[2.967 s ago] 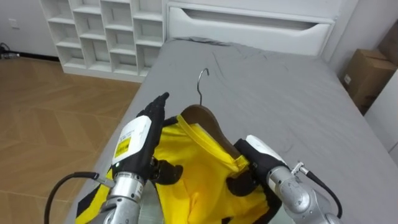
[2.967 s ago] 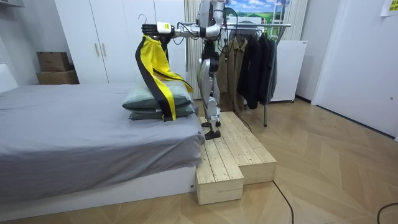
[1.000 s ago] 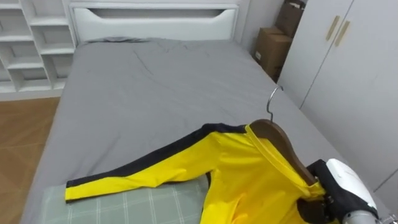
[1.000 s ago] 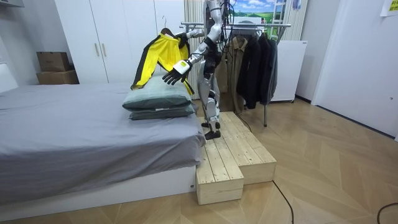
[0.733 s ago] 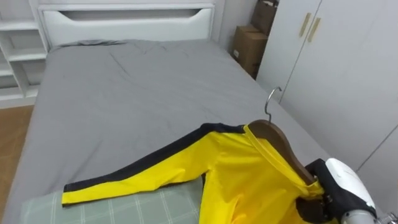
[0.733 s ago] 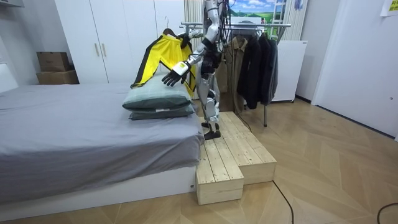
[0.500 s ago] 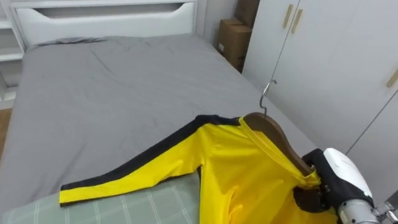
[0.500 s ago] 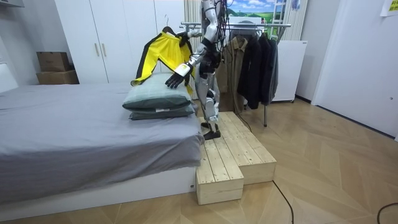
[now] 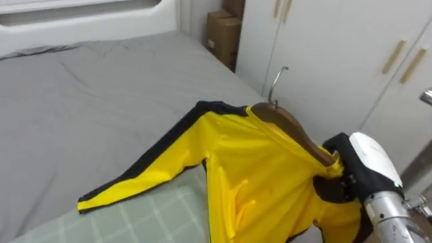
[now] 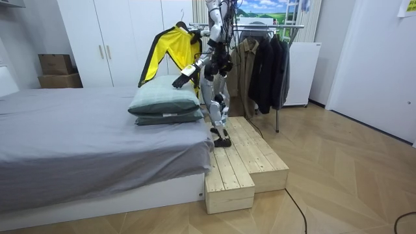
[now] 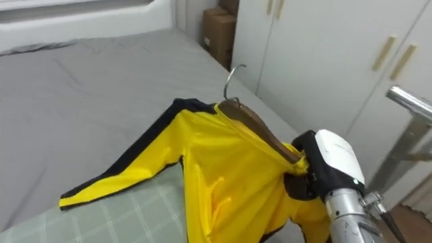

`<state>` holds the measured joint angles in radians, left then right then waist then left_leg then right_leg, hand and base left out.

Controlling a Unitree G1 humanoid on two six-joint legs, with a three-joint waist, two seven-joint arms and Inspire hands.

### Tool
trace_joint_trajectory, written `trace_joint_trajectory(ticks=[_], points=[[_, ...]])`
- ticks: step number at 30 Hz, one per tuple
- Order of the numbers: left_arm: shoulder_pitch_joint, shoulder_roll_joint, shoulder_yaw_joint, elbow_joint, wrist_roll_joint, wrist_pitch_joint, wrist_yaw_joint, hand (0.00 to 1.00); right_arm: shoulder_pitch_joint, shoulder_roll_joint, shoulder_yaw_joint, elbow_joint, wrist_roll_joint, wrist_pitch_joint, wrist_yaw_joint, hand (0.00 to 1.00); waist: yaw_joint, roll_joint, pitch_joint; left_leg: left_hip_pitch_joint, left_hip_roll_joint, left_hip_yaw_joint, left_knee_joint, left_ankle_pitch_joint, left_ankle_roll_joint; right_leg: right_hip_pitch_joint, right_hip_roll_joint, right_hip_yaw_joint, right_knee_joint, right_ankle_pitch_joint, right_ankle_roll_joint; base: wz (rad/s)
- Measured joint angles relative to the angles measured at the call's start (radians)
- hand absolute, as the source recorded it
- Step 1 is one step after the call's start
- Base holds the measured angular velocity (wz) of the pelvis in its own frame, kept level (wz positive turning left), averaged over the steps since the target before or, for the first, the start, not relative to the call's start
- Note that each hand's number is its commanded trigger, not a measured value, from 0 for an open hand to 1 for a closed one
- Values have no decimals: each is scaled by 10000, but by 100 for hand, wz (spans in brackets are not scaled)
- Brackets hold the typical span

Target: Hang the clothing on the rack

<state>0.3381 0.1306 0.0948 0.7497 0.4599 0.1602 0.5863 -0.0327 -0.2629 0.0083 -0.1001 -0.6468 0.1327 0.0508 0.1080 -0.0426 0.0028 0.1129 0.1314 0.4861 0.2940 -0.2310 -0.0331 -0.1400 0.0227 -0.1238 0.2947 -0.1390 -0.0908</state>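
A yellow jacket (image 9: 263, 169) with black stripes hangs on a wooden hanger (image 9: 287, 121) whose metal hook (image 9: 277, 79) points up. My right hand (image 9: 361, 165) is at the lower right, curled round the hanger's near end under the jacket's shoulder. One sleeve trails down to the left over the pillow (image 9: 148, 216). In the room view the jacket (image 10: 170, 45) is held high at my shoulder level. My left hand (image 10: 181, 79) hangs lower with relaxed fingers, just above the stacked pillows (image 10: 166, 104).
I stand on a wooden platform (image 10: 244, 162) beside the grey bed (image 10: 78, 143). White wardrobe doors (image 9: 337, 54) and a cardboard box (image 9: 223, 27) lie ahead. A clothes rack (image 10: 273, 26) with dark coats stands behind me; its metal rail (image 11: 412, 101) shows at the right.
My left hand has let go of the jacket and dropped toward the pillows. My body has turned right, toward the wardrobe, with the jacket raised higher in my right hand.
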Motion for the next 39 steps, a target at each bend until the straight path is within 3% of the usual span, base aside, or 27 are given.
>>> trace_joint_trajectory(ticks=[2,4,6,8,9,10,11,13,16,20,24,28,30,39], points=[[-206,-59,-31,-64,-182,-43,68,0,-6,10,157,-137,61,24,-3,100,-21,-1,-33,-318,-181,-1762,475,-99,53,21,350,1005,54,30,-170,-110],[-422,-93,-236,-73,-248,-190,313,0,-11,3,293,-383,143,218,-4,100,17,-48,-3,-779,-601,-2811,438,-233,170,-41,457,1740,27,147,-273,-124],[-530,-206,-223,-348,-358,-345,526,0,-18,-6,432,-402,148,227,-14,100,-22,-57,-8,-1401,-903,-3312,264,-213,129,-48,626,2477,-6,335,-176,-135],[-734,-274,-183,-638,-355,-549,933,0,-18,-13,468,-402,156,232,-14,100,-14,43,-67,-1884,-916,-3721,-281,36,64,-105,911,3171,44,439,-173,-126],[-812,-271,-191,-645,-360,-569,1005,0,-19,-35,462,-407,143,230,-19,100,-62,91,-112,-1905,-954,-3813,-291,134,108,-119,985,3273,49,452,-150,-80],[-1045,-250,-199,-746,-367,-576,1079,0,-21,-98,427,-484,125,230,-82,100,-319,84,-155,-1858,-962,-3817,-478,514,118,-179,1080,3373,119,454,-130,-43],[-1280,-241,-254,-956,-367,-593,1116,0,-20,-183,396,-577,121,230,-184,100,-519,13,-126,-1803,-996,-3756,-592,703,181,-260,1100,3407,164,446,-103,-33],[-1549,-238,-601,-887,-370,-689,1223,0,-21,-263,338,-688,133,230,-194,100,-574,2,-119,-1581,-1064,-3498,-729,737,239,-228,1087,3432,109,442,-83,-37],[-1714,-248,-1050,-881,-364,-976,1259,0,-20,-268,350,-843,274,231,-210,100,-652,70,-105,-1155,-1039,-3233,-1079,735,240,31,1186,3831,-22,428,-64,-32],[-1666,-246,-1108,-819,-372,-1014,1302,0,-19,-306,351,-1186,328,230,-214,100,-886,78,-95,-1112,-1020,-3197,-1199,755,212,47,1248,3961,-56,416,-79,-10],[-1660,-247,-1165,-759,-587,-1052,1404,0,-18,-309,370,-1186,337,227,-234,100,-800,105,-64,-949,-975,-3037,-1284,738,230,170,1350,4269,-195,389,-78,-13],[-1745,-152,-965,-435,-584,-1307,1519,0,-22,-314,399,-1177,437,182,-246,100,-498,140,43,-762,-904,-2468,-1428,693,222,115,1531,4827,-183,393,-28,-39],[-1769,-150,-803,-428,-585,-1327,1566,0,-22,-287,399,-1119,447,185,-246,100,-459,145,85,-779,-908,-2305,-1460,684,233,-17,1528,4820,-98,408,-23,-31],[-1789,-159,-618,-388,-581,-1449,1897,0,-111,-289,406,-1075,575,212,-111,100,-462,71,81,-776,-877,-2119,-1587,668,205,-162,1623,4968,-27,420,-46,-6]])
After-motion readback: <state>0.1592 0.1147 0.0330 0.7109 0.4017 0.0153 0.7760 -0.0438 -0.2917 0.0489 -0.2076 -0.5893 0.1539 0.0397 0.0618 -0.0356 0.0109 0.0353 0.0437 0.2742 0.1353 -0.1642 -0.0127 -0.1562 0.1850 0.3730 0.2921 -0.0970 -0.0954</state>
